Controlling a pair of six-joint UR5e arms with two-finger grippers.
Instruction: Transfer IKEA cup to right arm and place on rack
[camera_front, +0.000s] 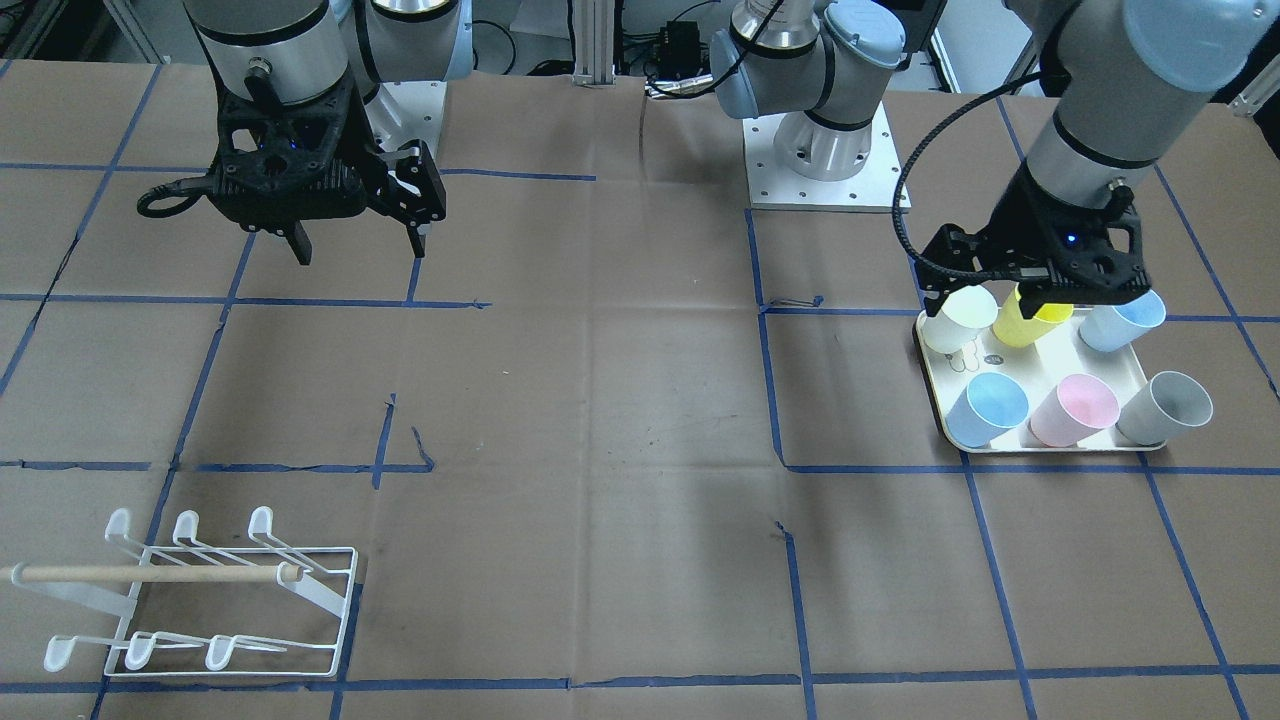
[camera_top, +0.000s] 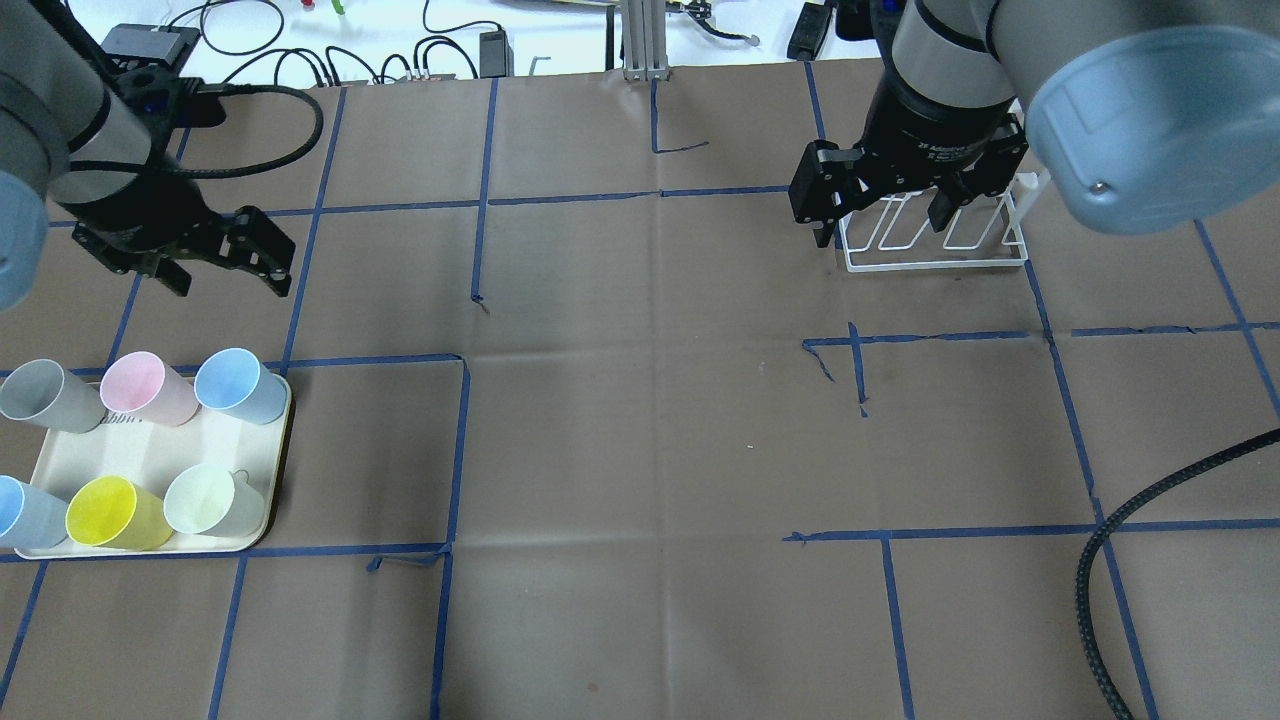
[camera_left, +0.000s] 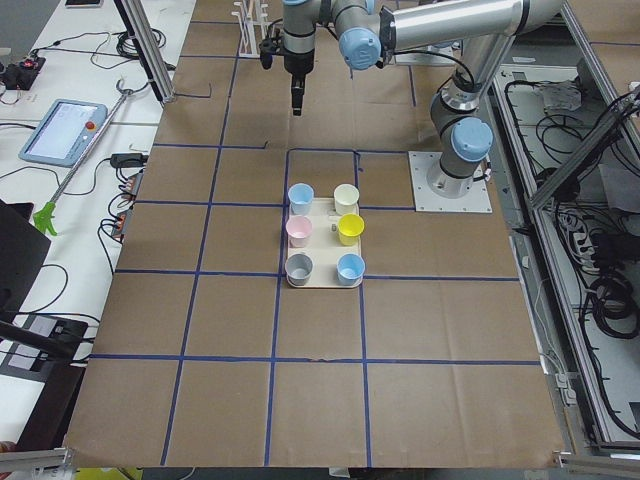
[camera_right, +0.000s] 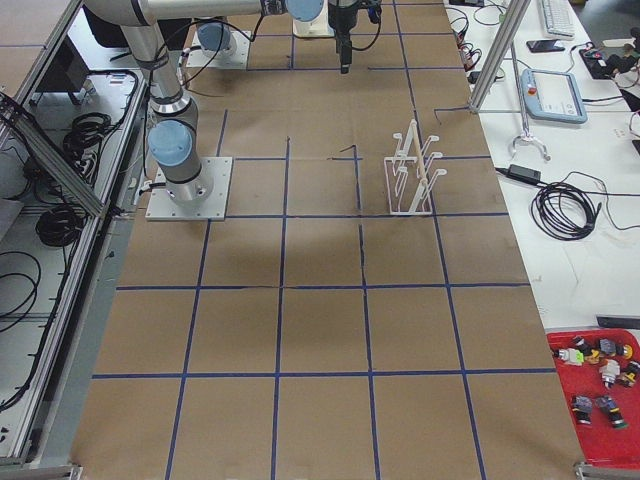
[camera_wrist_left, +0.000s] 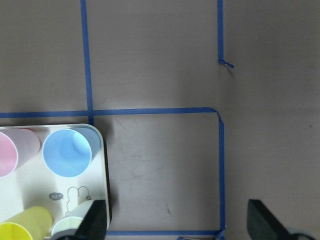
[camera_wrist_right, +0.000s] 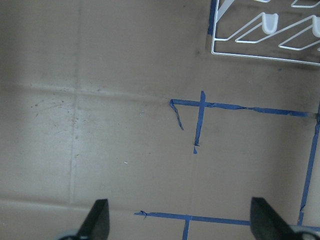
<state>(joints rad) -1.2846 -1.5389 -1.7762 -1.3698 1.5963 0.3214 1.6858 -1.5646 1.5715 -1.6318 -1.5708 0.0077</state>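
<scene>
Six cups stand mouth-up on a cream tray on the robot's left side, none lifted yet; which one is meant I cannot tell. The left gripper hangs above the tray's far edge, jaws wide and empty, likely lining up for a pick. The right gripper hovers high by the rack, also wide and empty, probably so the handover ends close to the pegs. Brown paper with a blue tape grid covers the table; cables and a control tablet sit along its edges
</scene>
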